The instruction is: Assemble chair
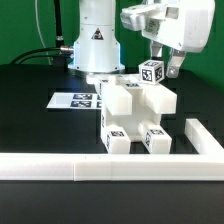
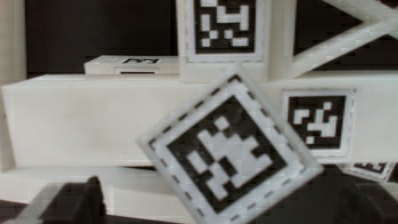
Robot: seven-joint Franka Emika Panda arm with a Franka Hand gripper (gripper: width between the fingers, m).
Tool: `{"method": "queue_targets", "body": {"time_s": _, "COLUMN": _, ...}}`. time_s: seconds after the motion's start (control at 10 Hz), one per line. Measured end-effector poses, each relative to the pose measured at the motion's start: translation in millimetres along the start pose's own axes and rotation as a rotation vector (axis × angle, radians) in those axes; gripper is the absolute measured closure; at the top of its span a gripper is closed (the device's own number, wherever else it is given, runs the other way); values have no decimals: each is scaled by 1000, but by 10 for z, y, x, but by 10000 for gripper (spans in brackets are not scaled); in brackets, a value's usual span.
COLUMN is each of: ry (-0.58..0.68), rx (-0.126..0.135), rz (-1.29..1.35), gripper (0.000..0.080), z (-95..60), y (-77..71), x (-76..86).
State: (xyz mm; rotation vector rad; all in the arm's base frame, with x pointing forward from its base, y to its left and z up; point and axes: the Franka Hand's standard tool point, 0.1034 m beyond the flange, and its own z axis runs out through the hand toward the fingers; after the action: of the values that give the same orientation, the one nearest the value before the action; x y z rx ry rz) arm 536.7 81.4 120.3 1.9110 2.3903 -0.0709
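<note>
On the black counter (image 1: 30,120), exterior view: the white plastic chair (image 1: 135,112), a partly built cluster of blocks and square legs bearing black-and-white square tags, stands at centre. A long white border rail (image 1: 100,168) runs in front of it and turns back along the exterior view's right. The marker board (image 1: 78,100) lies flat to the exterior view's left of the chair, near the arm's white base (image 1: 95,45). The arm reaches over from above on the exterior view's right. Its dark fingers (image 1: 172,66) hang just beside the chair's topmost tagged block (image 1: 150,72); contact cannot be judged.

Wrist view: the fingers (image 2: 71,200) stand spread wide, pinching nothing. A large tilted tag (image 2: 231,150) fills the space between them, with white chair blocks behind it.
</note>
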Motion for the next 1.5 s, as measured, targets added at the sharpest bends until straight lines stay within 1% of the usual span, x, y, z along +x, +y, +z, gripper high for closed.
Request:
{"method": "queue_targets", "body": {"time_s": 0.5, "ry": -40, "rx": 4, "rz": -320, "gripper": 150, "z": -7, "y": -11, "x": -141}}
{"method": "queue_targets", "body": {"time_s": 0.7, "ry": -47, "rx": 6, "rz": -358, "gripper": 150, "z": -7, "y": -12, "x": -159}}
{"method": "queue_targets", "body": {"time_s": 0.8, "ry": -48, "rx": 7, "rz": -356, "gripper": 250, "z": -5, "y": -13, "x": -174}}
{"method": "queue_targets", "body": {"time_s": 0.9, "ry": -48, "rx": 8, "rz": -352, "gripper": 387, "z": -7, "y": -13, "x": -195}}
{"method": "queue_targets", "body": {"time_s": 1.0, "ry": -49, "rx": 8, "rz": -348, "gripper": 387, "z": -3, "y": -16, "x": -198}}
{"method": "queue_targets", "body": {"time_s": 1.1, "ry": -49, "rx": 8, "rz": -331, "gripper": 515, "z": -3, "y": -15, "x": -200}}
{"method": "queue_targets", "body": {"time_s": 1.3, "ry": -50, "rx": 7, "rz": -302, "gripper": 515, "z": -3, "y": -15, "x": -203}}
{"method": "queue_targets", "body": {"time_s": 1.4, "ry": -47, "rx": 5, "rz": -228, "gripper": 515, "z": -2, "y": -16, "x": -202}}
{"method": "queue_targets", "body": {"time_s": 1.5, "ry": -48, "rx": 0, "rz": -79, "gripper": 515, "z": -3, "y": -13, "x": -210}}
